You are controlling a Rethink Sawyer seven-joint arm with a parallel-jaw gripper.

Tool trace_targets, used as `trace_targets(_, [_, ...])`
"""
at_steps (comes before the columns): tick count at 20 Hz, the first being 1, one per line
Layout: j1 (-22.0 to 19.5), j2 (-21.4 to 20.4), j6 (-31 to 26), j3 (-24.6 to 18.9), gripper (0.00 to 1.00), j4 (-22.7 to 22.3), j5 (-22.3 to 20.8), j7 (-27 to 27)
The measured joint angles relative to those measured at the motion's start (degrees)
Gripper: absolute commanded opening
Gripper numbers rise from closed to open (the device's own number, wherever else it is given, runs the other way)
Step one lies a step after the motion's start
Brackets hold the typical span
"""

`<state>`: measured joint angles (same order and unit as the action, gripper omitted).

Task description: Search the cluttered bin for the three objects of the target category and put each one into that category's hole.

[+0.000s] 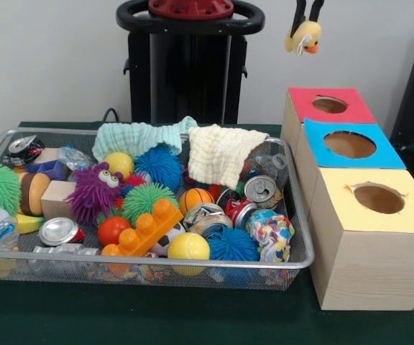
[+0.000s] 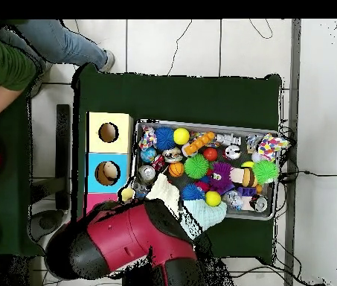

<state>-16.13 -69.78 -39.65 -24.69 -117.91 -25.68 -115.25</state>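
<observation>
Dangling above the red-topped box (image 1: 329, 105) — duck toy (image 1: 303, 36) pinched between fingers (image 1: 306, 10).

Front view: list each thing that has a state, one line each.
gripper: shut on the yellow plush toy, raised above the red box.
yellow plush toy: held, hanging in the air.
red box: hole open, uncovered.
blue box: hole open, uncovered.
yellow box: hole open, edge torn.
mesh bin: full of clutter.
cream cloth: draped over cans.

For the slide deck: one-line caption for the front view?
Gripper holds a yellow plush duck above the red-topped box, beside a cluttered mesh bin.
</observation>
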Motion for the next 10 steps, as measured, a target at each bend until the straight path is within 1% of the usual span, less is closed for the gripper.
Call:
trace_targets(3, [1.3, 1.0, 0.0, 1.7, 0.0, 0.4, 0.0, -0.8])
trace_targets(10, [6.6, 6.0, 0.5, 8.0, 0.0, 2.6, 0.0, -4.2])
